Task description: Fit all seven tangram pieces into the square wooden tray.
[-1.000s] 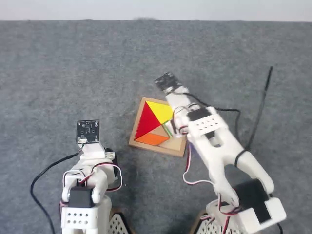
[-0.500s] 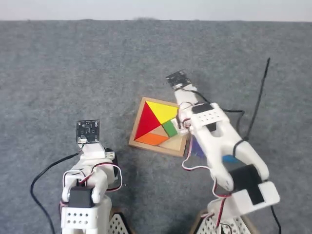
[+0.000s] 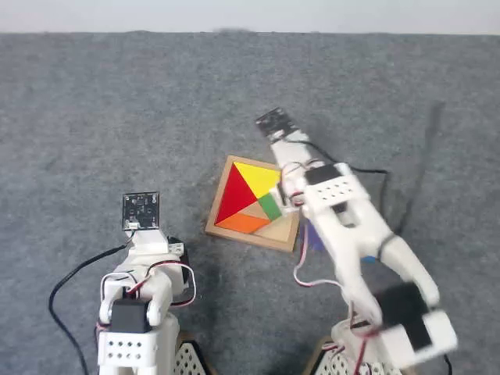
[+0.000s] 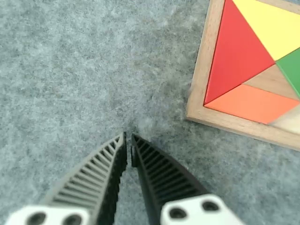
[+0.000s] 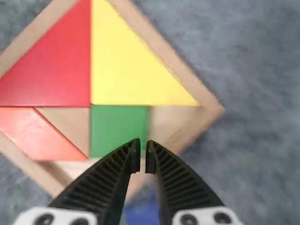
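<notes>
Right gripper [image 5: 140,157]: fingers pressed together, empty. Tips sit over the tray [image 5: 211,110], green square [image 5: 119,129] just ahead, red triangle [image 5: 51,70] and yellow triangle [image 5: 131,65] beyond. Blue piece [image 5: 137,213] lies under my fingers, outside the tray. Left gripper [image 4: 128,140]: also closed, on carpet [image 4: 70,70], apart from the tray.

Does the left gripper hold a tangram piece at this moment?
No, the left gripper is shut with nothing between its fingers, over the grey carpet and apart from the wooden tray.
</notes>
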Motion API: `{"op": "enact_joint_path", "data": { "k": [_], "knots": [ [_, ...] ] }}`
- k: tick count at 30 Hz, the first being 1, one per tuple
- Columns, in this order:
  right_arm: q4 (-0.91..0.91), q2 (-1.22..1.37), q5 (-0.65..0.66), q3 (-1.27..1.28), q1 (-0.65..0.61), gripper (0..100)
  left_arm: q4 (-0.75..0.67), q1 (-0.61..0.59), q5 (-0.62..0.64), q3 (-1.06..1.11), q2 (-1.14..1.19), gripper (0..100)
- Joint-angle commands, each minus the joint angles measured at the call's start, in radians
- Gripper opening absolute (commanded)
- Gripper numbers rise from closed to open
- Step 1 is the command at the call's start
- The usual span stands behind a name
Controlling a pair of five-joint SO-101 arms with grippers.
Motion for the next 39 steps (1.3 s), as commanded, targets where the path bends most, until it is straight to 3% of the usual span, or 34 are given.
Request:
{"op": "enact_joint_path", "data": {
  "k": [1, 4, 9, 15, 19, 27, 31, 35, 39],
  "knots": [
    [0.166, -0.197, 0.031, -0.037, 0.050, 3.8, 0.005, -0.006, -0.015, -0.013, -0.020, 1],
    [0.346, -0.274, 0.137, -0.035, 0.085, 3.9, 0.005, -0.006, -0.015, -0.013, -0.020, 1],
    [0.492, -0.298, 0.158, -0.018, 0.191, 3.9, 0.005, -0.006, -0.015, -0.013, -0.020, 1],
    [0.429, -0.355, 0.336, 0.209, 0.226, 4.3, 0.005, -0.006, -0.015, -0.013, -0.020, 1],
    [0.383, -0.464, 0.408, 0.345, 0.231, 12.3, 0.005, -0.006, -0.015, -0.013, -0.020, 1],
    [0.390, -0.527, 0.425, 0.362, 0.252, 15.7, 0.005, -0.006, -0.015, -0.013, -0.020, 1],
    [0.410, -0.509, 0.600, 0.365, 0.360, 16.1, 0.005, -0.006, -0.015, -0.013, -0.020, 1],
    [0.464, -0.435, 0.804, 0.361, 0.450, 23.4, 0.005, -0.006, -0.015, -0.013, -0.020, 1],
    [0.427, -0.343, 0.827, 0.359, 0.466, 28.5, 0.005, -0.006, -0.015, -0.013, -0.020, 1]
  ]
}}
